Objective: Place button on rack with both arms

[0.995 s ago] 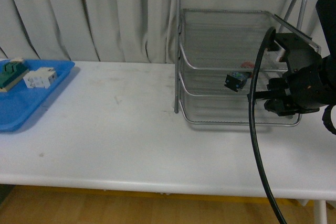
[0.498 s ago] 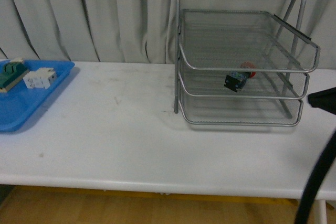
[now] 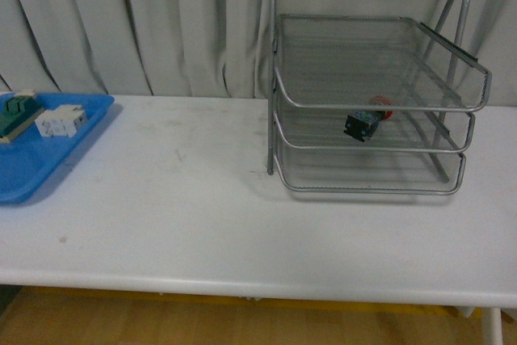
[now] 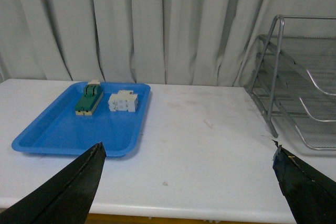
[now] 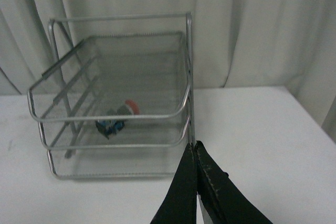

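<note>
Already the small red-capped push-button (image 3: 367, 121) lies tipped in the silver wire-mesh rack's (image 3: 279, 78) middle tier, right of centre — nearer the closed, empty right gripper (image 5: 195, 182); left gripper (image 4: 184, 182) gapes.

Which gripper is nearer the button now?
Right. The right gripper faces the rack holding the button. The left gripper hangs by the blue tray, rack off to its side.

Blue tray (image 3: 36, 169) holds white block (image 3: 60, 120) and, seemingly, green terminal block (image 3: 16, 111)
</note>
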